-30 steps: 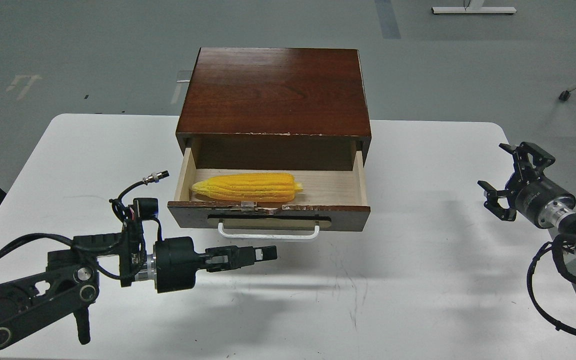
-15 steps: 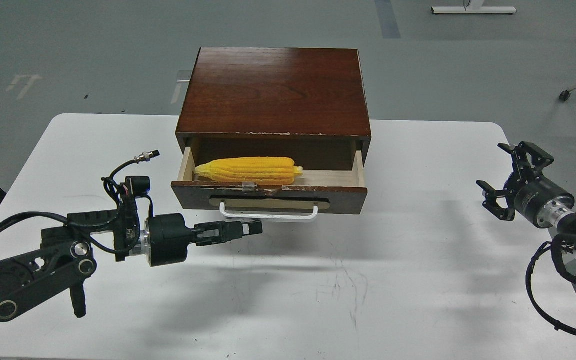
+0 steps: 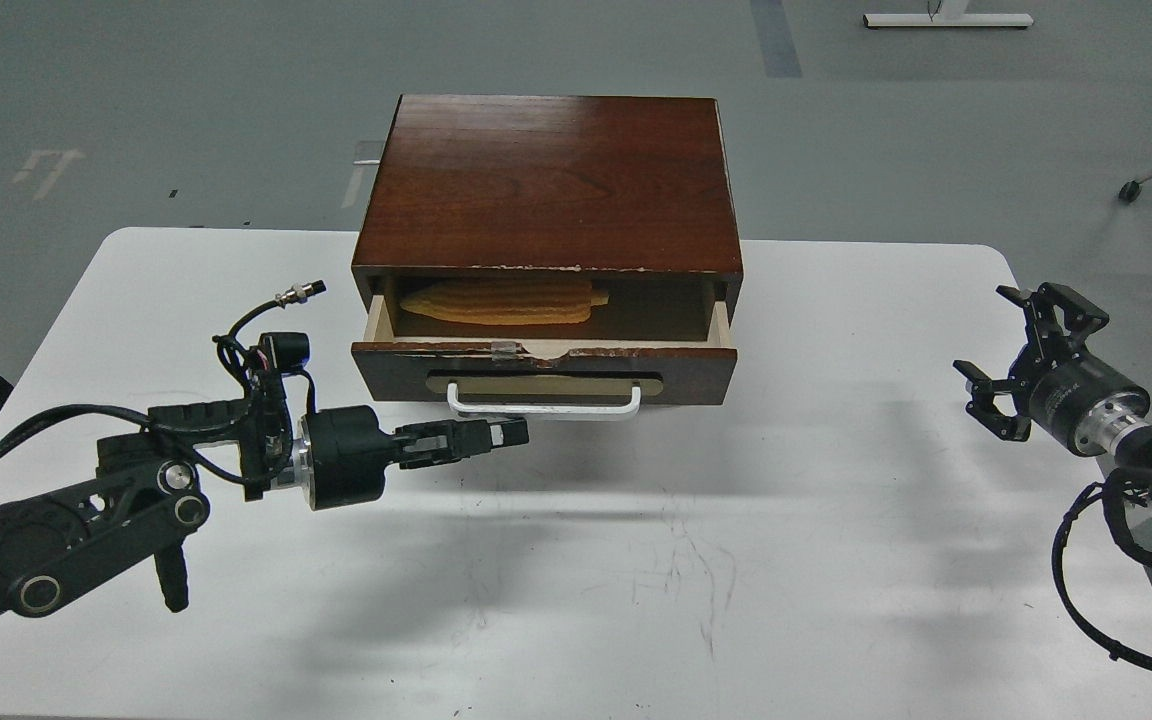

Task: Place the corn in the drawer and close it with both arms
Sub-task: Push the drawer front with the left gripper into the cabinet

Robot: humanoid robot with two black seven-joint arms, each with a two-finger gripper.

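The dark brown cabinet [image 3: 551, 180] stands at the back middle of the white table [image 3: 816, 560]. Its drawer [image 3: 544, 368] is pulled out only a little. The yellow corn [image 3: 506, 298] lies inside it at the left, in shadow under the cabinet top. My left gripper [image 3: 511, 432] is shut and empty, lying level with its tip just below the left end of the white bar handle [image 3: 543, 405]. My right gripper [image 3: 1014, 355] is open and empty, far to the right of the cabinet.
The grey floor lies beyond the table's far edge. A white stand base [image 3: 946, 18] sits at the top right. Black cables hang from my right arm [image 3: 1126, 440] near the table's right edge.
The drawer has slid back into the cabinet and now stands only slightly out, with the corn carried in under the top. My left gripper has followed it toward the cabinet. My right arm has barely moved.
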